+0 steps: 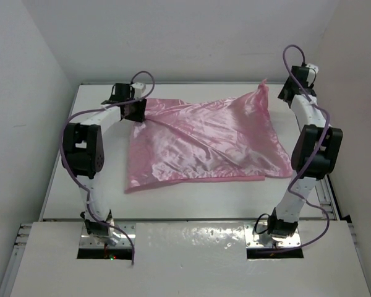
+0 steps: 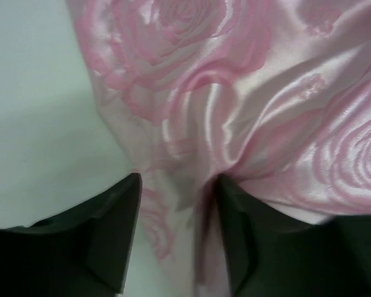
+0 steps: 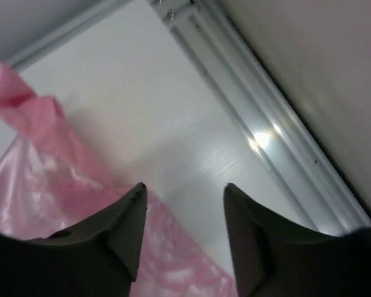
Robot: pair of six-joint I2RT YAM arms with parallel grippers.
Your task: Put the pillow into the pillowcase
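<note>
Both sat at pillowcase [image 1: 198, 145] far edge: left gripper [image 2: 178, 185] parted astride a fold, right gripper [image 3: 184, 198] wide, empty. No pillow showed, probably inside; next needed clean withdrawal.

White counter [image 1: 191, 198], walls close on three sides. Pink satin pillowcase [image 1: 204, 142] lies spread over the middle, rumpled and creased, far right corner peaked up off the surface. Metal rail [image 3: 266, 124] along the right edge
</note>
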